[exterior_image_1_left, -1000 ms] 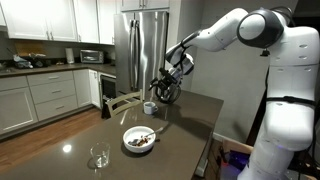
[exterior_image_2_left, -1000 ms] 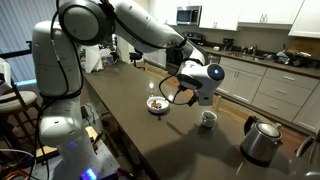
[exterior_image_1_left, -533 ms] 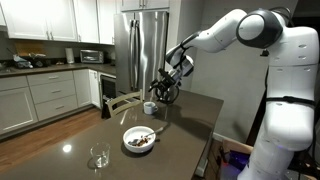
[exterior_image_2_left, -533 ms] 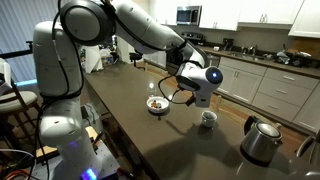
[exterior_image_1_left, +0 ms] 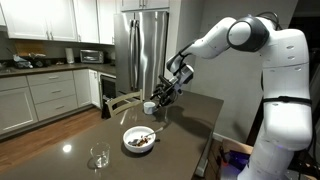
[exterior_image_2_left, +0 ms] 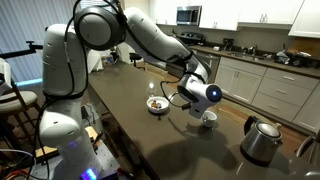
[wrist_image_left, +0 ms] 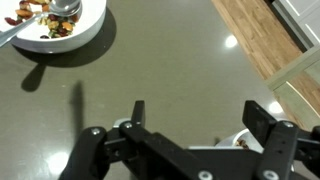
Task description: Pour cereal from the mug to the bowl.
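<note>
The small white mug stands on the dark table, beyond the bowl; it also shows in the other exterior view. In the wrist view only its white rim, with a few brown cereal bits inside, peeks out beside the gripper body. The wide white bowl holds dark contents and a spoon; it shows in both exterior views and at the wrist view's top left. My gripper is open and empty, just above the mug.
A clear drinking glass stands near the table's front corner. A metal kettle stands on the table to the right of the mug in the second exterior view. A chair back is at the table's far side. Wood floor lies beyond the table edge.
My arm has lowered and shifted, bringing the open gripper down close over the mug. The mug, bowl and glass have not moved.
</note>
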{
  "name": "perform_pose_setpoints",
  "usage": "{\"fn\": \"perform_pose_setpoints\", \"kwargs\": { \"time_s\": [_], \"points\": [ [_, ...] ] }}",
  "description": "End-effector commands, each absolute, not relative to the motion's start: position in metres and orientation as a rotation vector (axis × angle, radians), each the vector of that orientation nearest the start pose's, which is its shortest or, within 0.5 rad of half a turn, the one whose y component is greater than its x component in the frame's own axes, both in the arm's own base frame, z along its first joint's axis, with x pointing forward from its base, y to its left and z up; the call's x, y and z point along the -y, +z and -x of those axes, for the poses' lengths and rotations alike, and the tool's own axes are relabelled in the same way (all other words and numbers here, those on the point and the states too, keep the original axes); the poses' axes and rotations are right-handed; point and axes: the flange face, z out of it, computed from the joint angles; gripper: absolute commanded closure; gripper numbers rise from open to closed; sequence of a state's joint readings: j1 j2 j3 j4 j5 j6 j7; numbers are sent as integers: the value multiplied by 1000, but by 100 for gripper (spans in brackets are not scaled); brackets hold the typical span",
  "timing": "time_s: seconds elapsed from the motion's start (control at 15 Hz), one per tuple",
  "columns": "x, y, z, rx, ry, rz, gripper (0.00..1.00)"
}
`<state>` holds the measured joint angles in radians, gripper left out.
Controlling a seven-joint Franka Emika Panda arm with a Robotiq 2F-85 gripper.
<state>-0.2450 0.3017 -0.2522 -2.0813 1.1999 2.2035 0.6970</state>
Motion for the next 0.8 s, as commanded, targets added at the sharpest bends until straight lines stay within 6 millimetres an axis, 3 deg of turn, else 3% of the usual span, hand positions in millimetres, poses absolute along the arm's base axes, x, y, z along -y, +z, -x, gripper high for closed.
{"fn": "perform_pose_setpoints", "kwargs": {
  "time_s": [0.0,0.33,0.73],
  "points": [
    [262,278,-526,-1954,274,1013,0],
    [279,265,-520,-1902,203,735,0],
    [297,228,-507,-1918,155,616,0]
  ]
}}
